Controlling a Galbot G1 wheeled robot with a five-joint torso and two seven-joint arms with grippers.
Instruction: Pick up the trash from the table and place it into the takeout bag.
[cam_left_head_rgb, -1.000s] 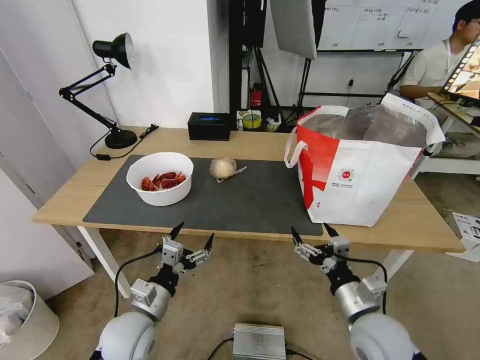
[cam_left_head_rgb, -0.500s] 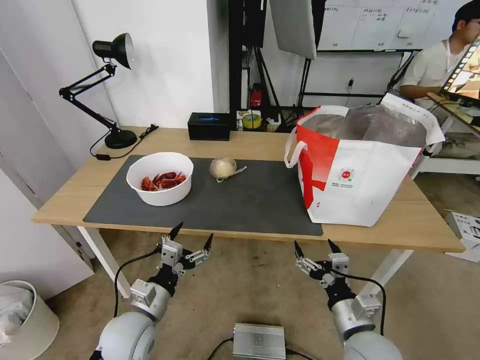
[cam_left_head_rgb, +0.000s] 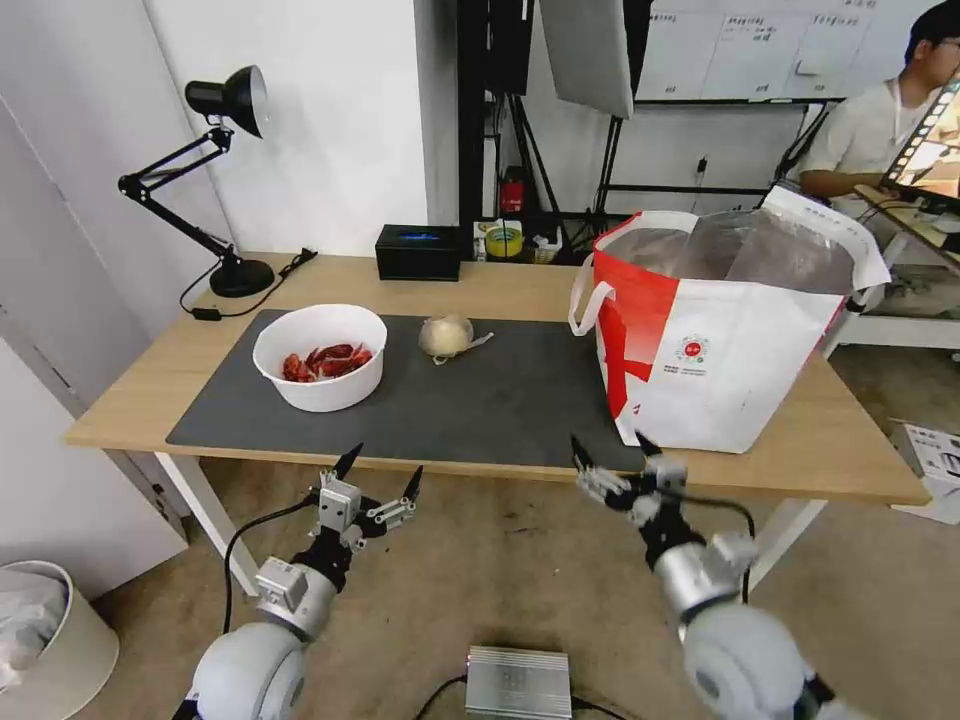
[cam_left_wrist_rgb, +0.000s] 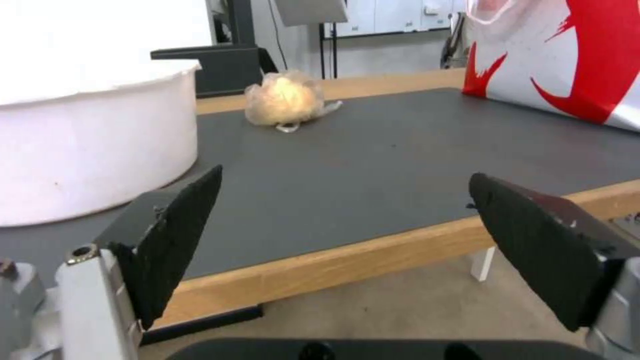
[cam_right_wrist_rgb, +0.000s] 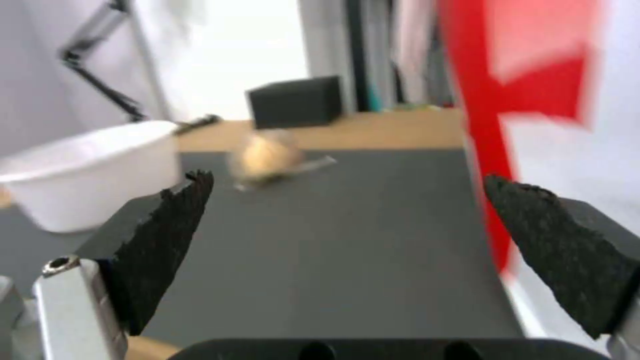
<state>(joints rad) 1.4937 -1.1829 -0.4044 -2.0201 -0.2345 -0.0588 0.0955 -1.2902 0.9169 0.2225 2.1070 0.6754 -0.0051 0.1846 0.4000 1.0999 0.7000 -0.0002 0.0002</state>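
Note:
On the table (cam_left_head_rgb: 500, 285) lies a dark grey mat (cam_left_head_rgb: 480, 400). The trash on it is a white bowl (cam_left_head_rgb: 318, 385) with red crayfish shells and a small round beige piece (cam_left_head_rgb: 446, 335) in clear wrap. At the table's right end stands the white-and-red takeout bag (cam_left_head_rgb: 720, 350), its top open. My left gripper (cam_left_head_rgb: 385, 468) is open just above the height of the table's front edge, in front of the bowl (cam_left_wrist_rgb: 93, 150) and the beige piece (cam_left_wrist_rgb: 280, 100). My right gripper (cam_left_head_rgb: 608, 447) is open at the mat's front edge, left of the bag (cam_right_wrist_rgb: 533, 100), empty and facing the beige piece (cam_right_wrist_rgb: 267, 155).
A black desk lamp (cam_left_head_rgb: 225, 180) stands at the back left corner and a black tissue box (cam_left_head_rgb: 418, 252) at the back edge. A white bin (cam_left_head_rgb: 45, 640) sits on the floor to my left, and a grey box (cam_left_head_rgb: 518, 682) lies on the floor between my arms.
My right gripper has risen and shifted left, from in front of the table edge up to the mat's front edge. The left gripper has hardly moved.

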